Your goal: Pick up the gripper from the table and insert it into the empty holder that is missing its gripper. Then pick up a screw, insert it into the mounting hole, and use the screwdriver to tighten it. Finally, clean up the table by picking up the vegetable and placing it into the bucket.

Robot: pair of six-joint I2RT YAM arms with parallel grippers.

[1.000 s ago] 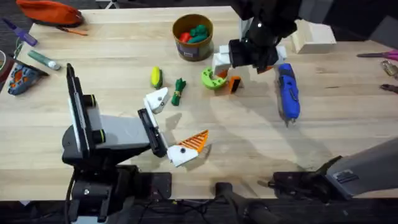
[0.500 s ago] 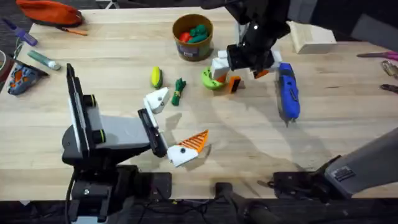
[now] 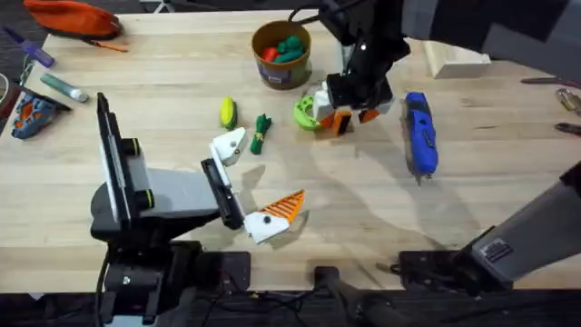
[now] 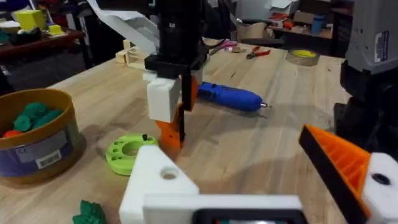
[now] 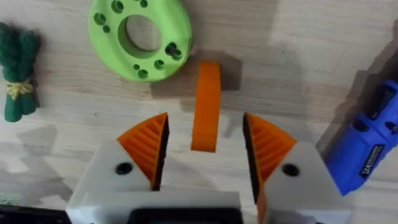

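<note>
A small orange wedge stands on the table (image 3: 363, 200) next to a green disc. My right gripper (image 5: 205, 127) is open and straddles it, with a gap on each side between it and the ribbed orange pads (image 5: 148, 144). From overhead, the right gripper (image 3: 349, 116) is low over the wedge (image 3: 341, 123). My left gripper (image 3: 256, 179) rests open near the front; one finger is the bare white holder (image 3: 229, 145), the other carries an orange ribbed tip (image 3: 283, 209). The blue screwdriver (image 3: 420, 133) lies to the right. A green vegetable (image 3: 261, 133) and a yellow one (image 3: 228, 113) lie left of the disc. The bucket (image 3: 281, 54) stands behind.
The green disc (image 3: 309, 114) with holes holds a small dark screw-like piece (image 5: 168, 50). A wooden block (image 3: 458, 56) sits at the back right, tools (image 3: 567, 100) at the right edge, a red pouch (image 3: 73, 16) and pens at the back left.
My right gripper has moved toward the front left and come down around the orange wedge. The left arm has not moved.
</note>
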